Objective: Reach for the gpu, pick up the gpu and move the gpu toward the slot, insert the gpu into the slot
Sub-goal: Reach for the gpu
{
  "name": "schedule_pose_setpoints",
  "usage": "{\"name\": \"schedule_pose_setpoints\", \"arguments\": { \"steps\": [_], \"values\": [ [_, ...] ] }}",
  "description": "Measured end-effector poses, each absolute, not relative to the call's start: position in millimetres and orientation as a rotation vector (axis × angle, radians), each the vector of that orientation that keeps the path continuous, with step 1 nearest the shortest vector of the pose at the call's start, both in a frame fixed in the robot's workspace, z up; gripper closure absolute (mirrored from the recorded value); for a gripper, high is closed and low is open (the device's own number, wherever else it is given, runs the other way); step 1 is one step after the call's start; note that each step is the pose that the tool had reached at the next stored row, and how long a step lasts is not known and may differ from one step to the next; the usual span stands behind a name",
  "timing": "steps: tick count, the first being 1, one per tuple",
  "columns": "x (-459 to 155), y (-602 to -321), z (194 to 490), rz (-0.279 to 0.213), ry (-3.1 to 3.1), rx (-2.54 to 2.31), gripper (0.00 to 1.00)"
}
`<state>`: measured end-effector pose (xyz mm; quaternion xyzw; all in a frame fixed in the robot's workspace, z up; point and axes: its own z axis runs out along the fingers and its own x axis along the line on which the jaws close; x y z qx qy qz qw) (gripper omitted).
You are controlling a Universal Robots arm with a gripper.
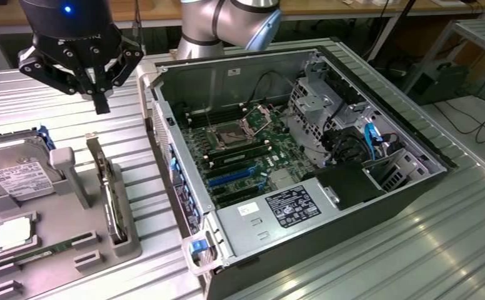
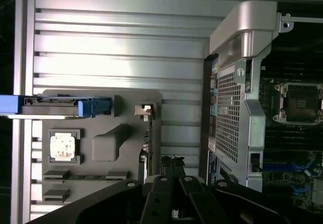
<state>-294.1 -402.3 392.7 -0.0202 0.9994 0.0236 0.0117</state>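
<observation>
Item: gripper (image 1: 100,105), black, on the arm's wrist, fingers clenched together and empty, nothing between them; it hangs in the air above the grey holder (image 1: 55,215) and touches nothing. Item: gpu (image 1: 107,187), thin dark card standing on its long edge in a groove of the holder, below the gripper and well apart from it, its silver bracket at the end nearest beneath the fingertips, its far end running away from them; in the wrist view it shows edge-on just past the fingertips. Handling, as a judgement: light and stiff, but fragile, with bare parts on its faces and a contact edge sunk in the groove; the free upper edge, around the middle of its length, looks like the soundest place to take hold, one finger on each flat face, away from the bracket and the contacts; a thin, smooth card could twist or slip in a shallow pinch. Item: hard drive (image 1: 13,175) with white label, in the same holder, beside the card on the side away from the computer case (image 1: 225,81). Item: processor chip (image 1: 13,232), lying flat, and memory stick (image 1: 30,256), standing on its long edge, in the holder, farther from the gripper than the card. Item: computer case, side open, on the ribbed metal table (image 1: 409,250) just beside the holder, off to one side of the gripper; inside it the main board (image 1: 251,150) with blue slots (image 1: 230,179), all without a card
</observation>
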Motion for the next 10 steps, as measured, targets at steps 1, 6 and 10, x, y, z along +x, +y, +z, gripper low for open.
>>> {"name": "schedule_pose_setpoints", "arguments": {
  "steps": [1, 6, 10],
  "values": [
    [-294.8, -402.4, 392.6, 0.074, 3.117, -0.064, 0.89],
    [-298.8, -402.8, 392.6, 0.074, 3.117, -0.068, 0.89],
    [-302.6, -403.1, 392.6, 0.074, 3.117, -0.072, 0.89]
  ]
}}
